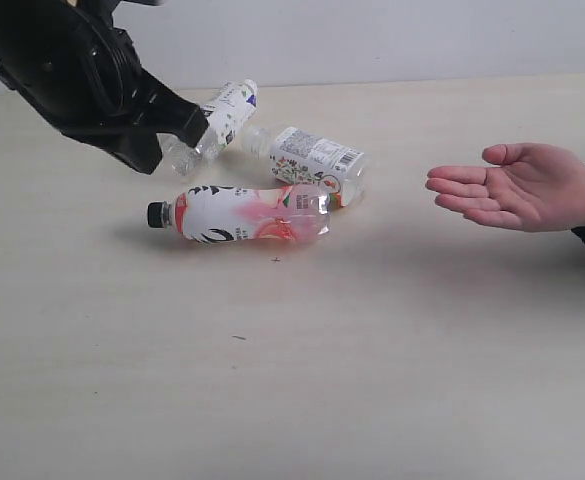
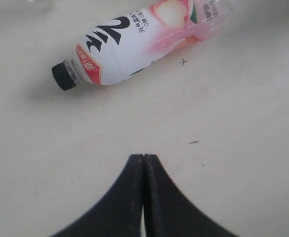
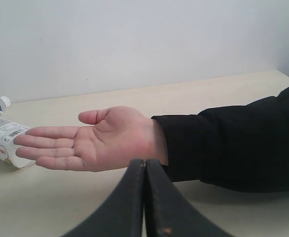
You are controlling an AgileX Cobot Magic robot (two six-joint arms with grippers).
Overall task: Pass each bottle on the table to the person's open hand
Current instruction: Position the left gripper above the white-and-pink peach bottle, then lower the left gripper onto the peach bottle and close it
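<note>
**Ahead of my left gripper: pink-white bottle lying flat**

Table sits under my clamped, empty jaws. Bottle looks light, slick, crushable; I'd grip the labelled mid-body, not the black cap. Right gripper clamped too, open hand just beyond.

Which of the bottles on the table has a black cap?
The pink-and-white bottle, lying nearest the camera in the exterior view. The floral bottle and the dark-print bottle behind it have mainly white labels.
</note>
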